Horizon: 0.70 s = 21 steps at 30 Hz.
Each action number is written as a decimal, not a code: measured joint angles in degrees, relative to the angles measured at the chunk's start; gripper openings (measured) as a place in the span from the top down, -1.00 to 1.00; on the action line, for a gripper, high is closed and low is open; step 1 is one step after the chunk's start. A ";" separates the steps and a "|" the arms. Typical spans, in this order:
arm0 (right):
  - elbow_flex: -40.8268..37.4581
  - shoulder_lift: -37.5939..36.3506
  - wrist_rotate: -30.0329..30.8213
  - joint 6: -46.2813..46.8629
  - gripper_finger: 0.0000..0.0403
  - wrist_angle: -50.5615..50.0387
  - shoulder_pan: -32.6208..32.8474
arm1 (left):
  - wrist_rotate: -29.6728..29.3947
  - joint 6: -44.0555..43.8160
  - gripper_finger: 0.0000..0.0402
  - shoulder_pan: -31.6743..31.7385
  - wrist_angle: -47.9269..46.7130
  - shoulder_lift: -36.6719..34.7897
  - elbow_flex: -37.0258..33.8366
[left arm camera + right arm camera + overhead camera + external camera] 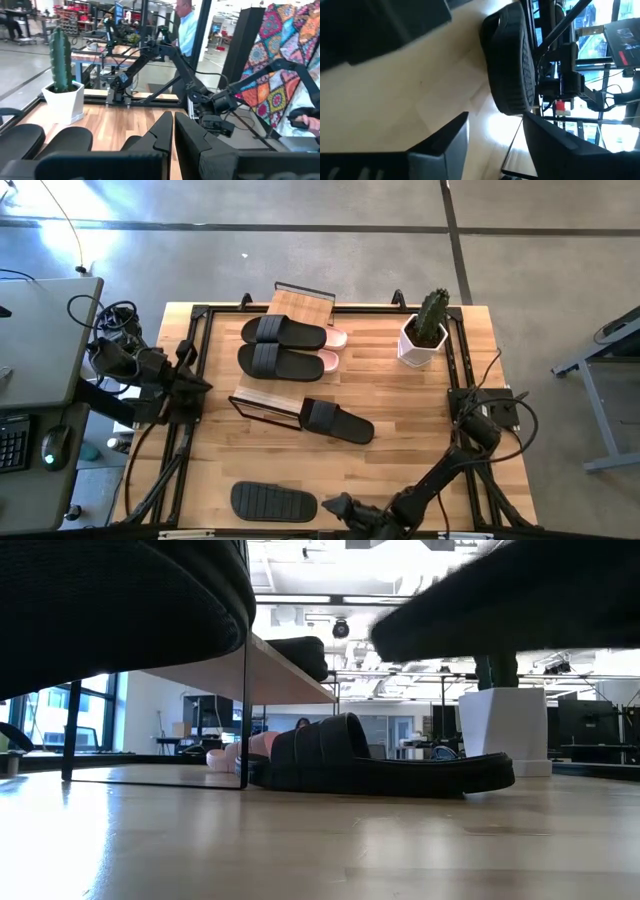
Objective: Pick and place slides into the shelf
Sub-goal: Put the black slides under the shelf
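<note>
In the high view the bamboo shelf [283,315] carries two black slides [283,332] [278,361]. Two pink slides [335,338] [328,363] peek out from under their right ends. A third black slide [337,421] [380,765] lies on the table, its strap end at the shelf's near corner. A fourth black slide [273,501] [512,60] lies sole up by the table's near edge. My right gripper [335,505] [495,127] is open, just right of that slide's end, which is ahead of the fingers. My left gripper [190,380] [173,131] waits shut at the table's left edge.
A white pot with a cactus [425,332] [503,725] stands at the far right of the table. A black frame [205,360] runs along the table's edges. A desk with a mouse [55,445] is left of the table. People show in the room beyond.
</note>
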 joint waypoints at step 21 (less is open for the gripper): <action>0.02 -0.02 -2.10 -12.92 -0.07 2.35 -0.61 | -1.24 -6.22 0.96 -0.02 0.00 0.07 0.00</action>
